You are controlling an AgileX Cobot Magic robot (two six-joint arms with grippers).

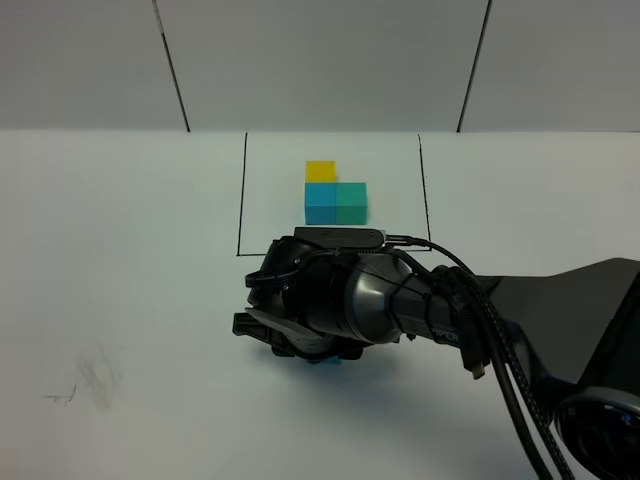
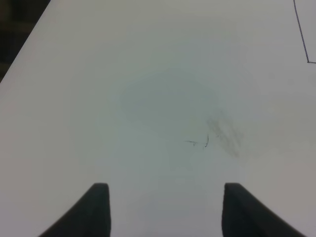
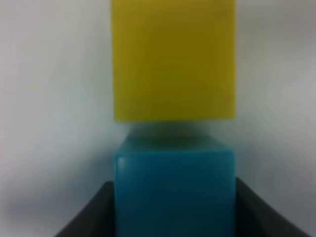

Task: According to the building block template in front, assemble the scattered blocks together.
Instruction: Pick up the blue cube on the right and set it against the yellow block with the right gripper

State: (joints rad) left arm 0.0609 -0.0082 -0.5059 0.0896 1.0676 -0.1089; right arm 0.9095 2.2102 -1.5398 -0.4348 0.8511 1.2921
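The building block template [image 1: 336, 195] is an L of yellow, blue and teal-green cubes inside a thin black rectangle at the back middle. My right gripper [image 1: 305, 348] reaches across to the table's middle, in front of the template. In the right wrist view, my right gripper [image 3: 173, 185] is shut on the loose sky-blue cube [image 3: 174, 192], a finger on each side. The loose yellow cube [image 3: 173, 59] sits just beyond the blue one, close to it. A sliver of the blue cube [image 1: 328, 362] shows under the gripper. The loose teal-green cube is hidden. My left gripper [image 2: 165, 190] is open over bare table.
The table [image 1: 130, 250] is white. A grey scuff mark [image 1: 95, 380] lies at the front left and also shows in the left wrist view [image 2: 222, 134]. The right arm's black cables [image 1: 500, 350] trail to the front right. A corner of the black rectangle [image 2: 302, 34] shows in the left wrist view.
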